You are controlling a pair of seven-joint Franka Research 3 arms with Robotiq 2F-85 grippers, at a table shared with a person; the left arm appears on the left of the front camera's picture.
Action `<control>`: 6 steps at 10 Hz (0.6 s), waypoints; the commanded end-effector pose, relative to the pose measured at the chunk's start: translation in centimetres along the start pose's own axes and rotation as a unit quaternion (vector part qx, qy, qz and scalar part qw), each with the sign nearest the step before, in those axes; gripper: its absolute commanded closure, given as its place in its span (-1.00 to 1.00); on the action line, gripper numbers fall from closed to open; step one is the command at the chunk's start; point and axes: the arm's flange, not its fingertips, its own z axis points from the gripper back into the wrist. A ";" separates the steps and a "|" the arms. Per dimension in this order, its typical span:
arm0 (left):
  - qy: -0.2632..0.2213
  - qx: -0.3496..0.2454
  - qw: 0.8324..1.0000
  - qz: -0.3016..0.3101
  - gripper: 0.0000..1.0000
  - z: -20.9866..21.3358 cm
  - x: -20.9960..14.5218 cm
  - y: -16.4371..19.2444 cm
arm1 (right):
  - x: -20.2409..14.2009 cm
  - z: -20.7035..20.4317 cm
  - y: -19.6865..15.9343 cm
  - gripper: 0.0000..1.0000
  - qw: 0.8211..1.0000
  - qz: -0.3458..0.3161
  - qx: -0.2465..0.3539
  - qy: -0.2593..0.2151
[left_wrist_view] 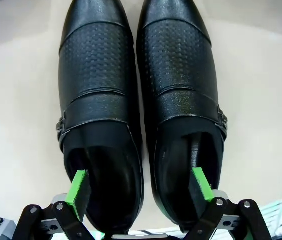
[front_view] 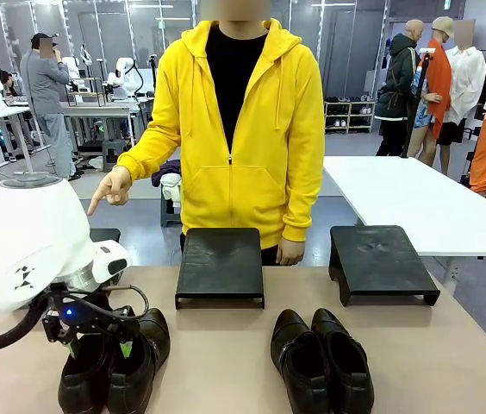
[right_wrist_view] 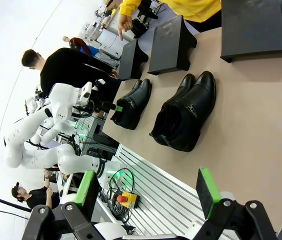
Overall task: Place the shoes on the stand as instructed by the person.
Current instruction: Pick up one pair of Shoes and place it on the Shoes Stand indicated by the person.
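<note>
shows the left gripper (left_wrist_view: pixel 140 187) from its own wrist, with jaws released and spread wide, clamped on nothing. sets one green pad (left_wrist_view: pixel 78 190) down inside the opening of one shoe and the other pad inside the opening of its neighbour, straddling the two inner walls where they touch. looks down on this first pair of shoes (left_wrist_view: pixel 101 75): shiny black, dimpled across the top, side by side on the tan table (left_wrist_view: pixel 11 125), toes pointing toward the far side.

shows the right gripper (right_wrist_view: pixel 147 192) likewise released and empty, hovering by the table's near edge, well apart from the footwear.

places a second pair of shoes (front_view: pixel 320 358) on the table to the robot's right of the first, toes also facing away.

lines up low black stands along the far side: middle stand (front_view: pixel 221 263), right stand (front_view: pixel 381 259), and left stand (front_view: pixel 105 235), mostly hidden behind the white arm.

puts the person (front_view: pixel 239 129), in a yellow hoodie, behind the middle stand, with one hand (front_view: pixel 112 188) pointing a finger down toward the left stand.
</note>
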 end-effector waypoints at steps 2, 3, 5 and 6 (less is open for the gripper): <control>0.001 -0.001 1.000 0.001 -1.00 -3.1 -2.7 0.0 | 0.0 0.1 0.1 -1.00 1.000 0.001 0.000 -0.001; 0.006 -0.002 1.000 0.002 -0.64 -3.5 -3.0 0.0 | 0.0 0.1 0.1 -1.00 1.000 0.001 0.000 -0.001; 0.014 -0.003 1.000 -0.001 0.56 -3.8 -3.3 0.0 | 0.0 0.1 0.1 -1.00 1.000 0.001 0.000 -0.001; 0.014 0.000 1.000 -0.001 1.00 -3.9 -3.3 0.1 | 0.0 0.1 0.1 -1.00 1.000 0.001 0.000 -0.001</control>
